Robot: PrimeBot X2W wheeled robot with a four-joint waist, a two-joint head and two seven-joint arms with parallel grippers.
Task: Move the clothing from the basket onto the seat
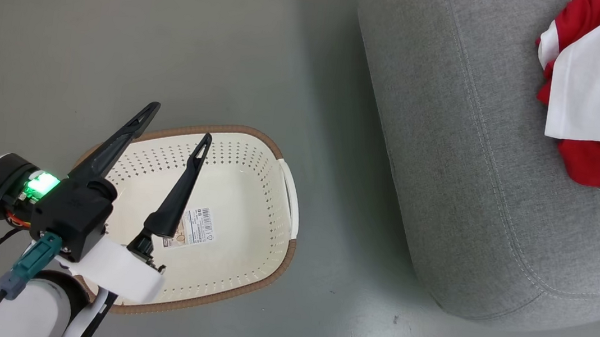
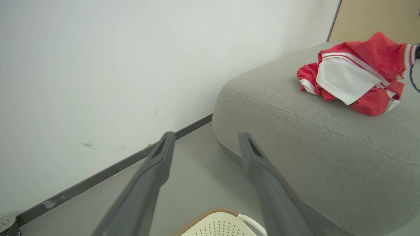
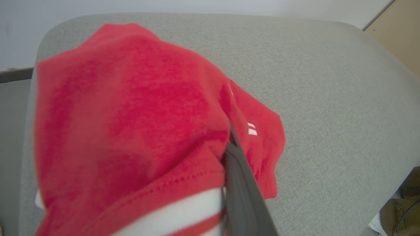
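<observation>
resting on the seat (image 3: 328, 98), the clothing (image 3: 131, 124) is pinched by the closed right gripper (image 3: 231, 139) — the left gripper (image 1: 180, 122) is held spread wide over the basket (image 1: 253, 186).

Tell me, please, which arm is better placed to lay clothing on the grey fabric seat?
Right: the right gripper grips a red garment over the seat; the left gripper hangs open above the cream plastic basket.
</observation>
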